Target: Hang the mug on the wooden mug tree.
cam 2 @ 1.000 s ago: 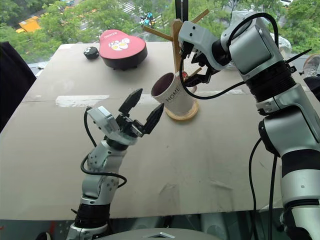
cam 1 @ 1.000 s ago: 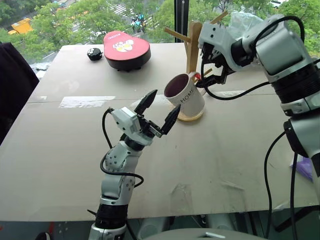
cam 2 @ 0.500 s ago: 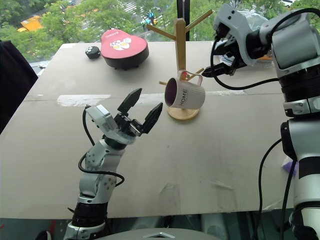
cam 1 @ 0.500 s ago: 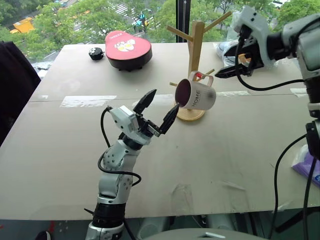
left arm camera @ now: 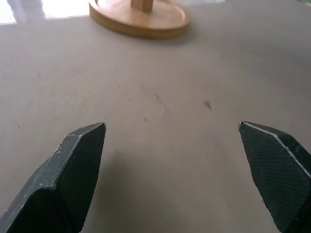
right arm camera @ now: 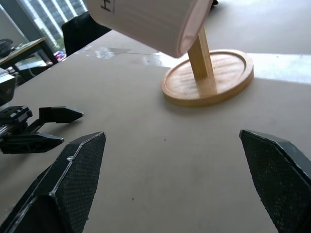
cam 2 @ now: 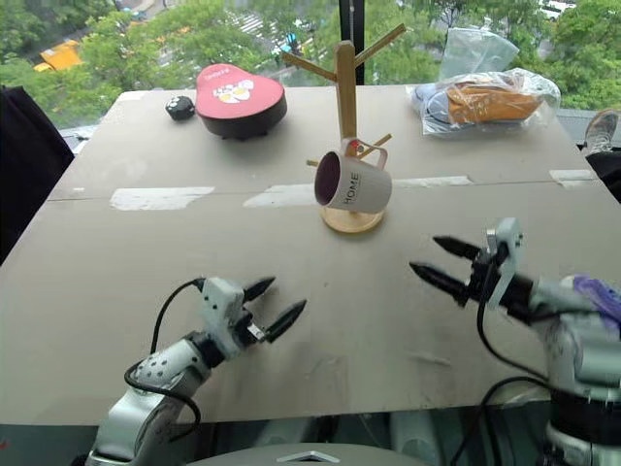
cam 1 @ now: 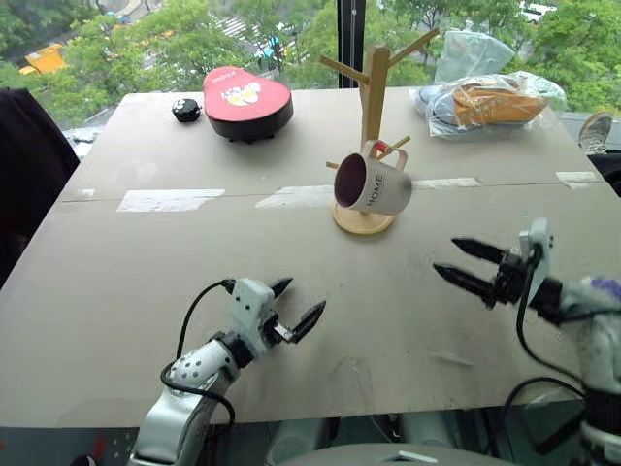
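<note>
Worktop (cam 1: pixel 116 291): one, beige, near edge in view. Wooden mug tree (cam 1: pixel 373 107): one, pale post on round disc base, stands mid-worktop; count of pegs hard to make out, lower ones partly hidden behind mug. Mug (cam 1: pixel 373 184): one, cream-white, dark maroon inside, black "HOME" lettering, hangs tilted by handle on low peg, red tip showing. Left gripper (cam 1: pixel 296 309): low over near worktop, jaws spread, empty. Right gripper (cam 1: pixel 466 265): jaws spread, empty, well apart from mug.
</note>
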